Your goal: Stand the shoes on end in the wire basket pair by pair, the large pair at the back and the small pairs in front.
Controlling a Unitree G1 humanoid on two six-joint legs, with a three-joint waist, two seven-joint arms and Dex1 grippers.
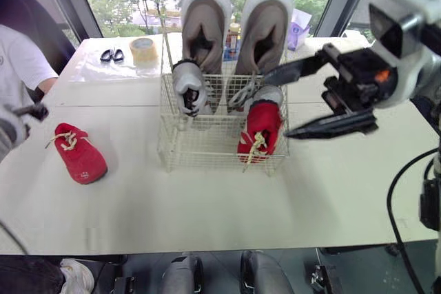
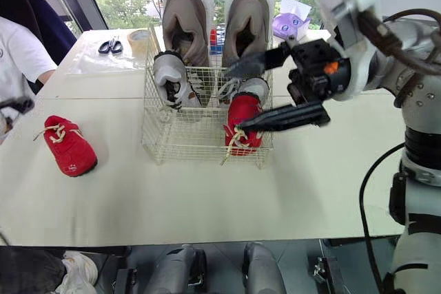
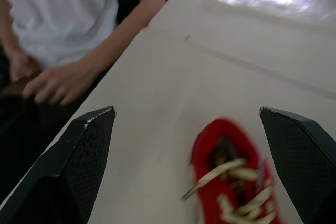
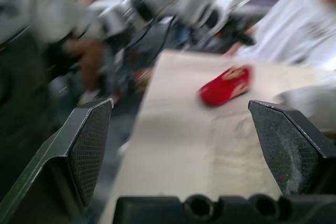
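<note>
Wire basket (image 1: 180, 149) mid-table (image 1: 207, 211): big pair (image 1: 205, 22) upright at back, grey shoes (image 1: 189, 86) and one red shoe (image 1: 262, 125) in front. Second red shoe (image 1: 81, 155) lies left of basket. Left claw (image 3: 186, 111) wide open, empty, off to its left. Right claw (image 1: 277, 106) wide open, empty, at basket's right.

Count, head cam:
- wire basket (image 1: 207, 151): 1, centre frame
- large beige shoes (image 1: 204, 25) (image 1: 265, 29): 2, both in it, top centre
- small grey shoes (image 1: 189, 87) (image 2: 253, 86): 2, both in it
- red shoes (image 1: 262, 127) (image 1: 80, 153): 2, one in it lower right, one loose at mid-left
- scissors (image 1: 111, 54): 1, upper left
- tape roll (image 1: 143, 49): 1, upper left
- purple pack (image 1: 299, 29): 1, upper right
- person (image 1: 21, 60): 1, left edge
</note>
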